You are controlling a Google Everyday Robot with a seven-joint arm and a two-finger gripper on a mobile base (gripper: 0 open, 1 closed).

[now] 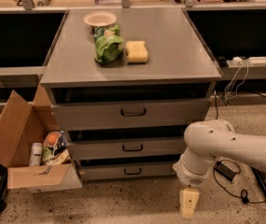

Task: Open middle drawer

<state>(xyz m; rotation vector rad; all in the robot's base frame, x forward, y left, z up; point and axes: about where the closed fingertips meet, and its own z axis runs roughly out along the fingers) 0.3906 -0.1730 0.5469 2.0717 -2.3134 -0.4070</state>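
Observation:
The grey metal cabinet (132, 73) has three drawers stacked in its front. The middle drawer (170, 147) is a wide grey front with a small dark loop handle (132, 147), and it sits closed between the taller top drawer (179, 111) and the slim bottom drawer (104, 171). My gripper (189, 204) hangs pointing down at the floor, below and to the right of the middle drawer's handle and apart from the cabinet. My white arm (226, 146) reaches in from the right and covers the drawers' right ends.
On the cabinet top lie a white bowl (100, 18), a green bag (108, 45) and a yellow sponge (136, 52). An open cardboard box (16, 139) with bottles stands left of the drawers. Cables and a power brick (226, 170) lie on the floor at right.

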